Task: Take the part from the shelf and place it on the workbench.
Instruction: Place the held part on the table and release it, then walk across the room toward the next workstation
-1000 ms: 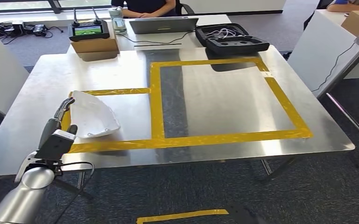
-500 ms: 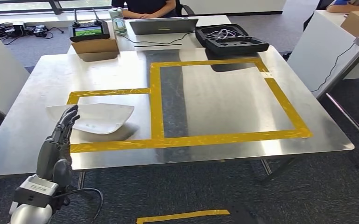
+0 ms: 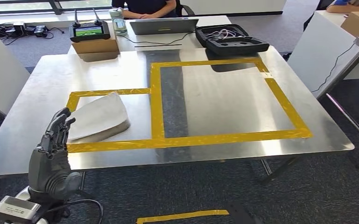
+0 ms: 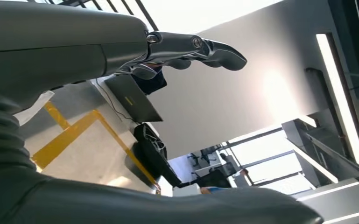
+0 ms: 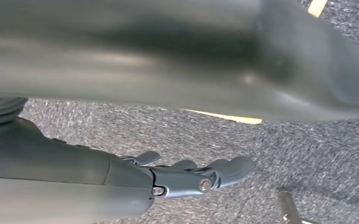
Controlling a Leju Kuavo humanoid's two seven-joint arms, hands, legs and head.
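White curved plastic part (image 3: 99, 120) lies on steel bench (image 3: 214, 102) inside small yellow-tape square (image 3: 114, 91). Left hand (image 3: 53, 151) empty, fingers apart; right hand (image 5: 186, 175) empty over carpet.

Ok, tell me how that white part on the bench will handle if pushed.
The white part looks like a thin curved shell, so probably light and stiff. On the smooth steel bench it would likely slide easily. Resting on its curved edges, it may rock.

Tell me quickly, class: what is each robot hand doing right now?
Left hand: open, holding nothing, beside the white part on the workbench.
Right hand: open, holding nothing, above the carpet.
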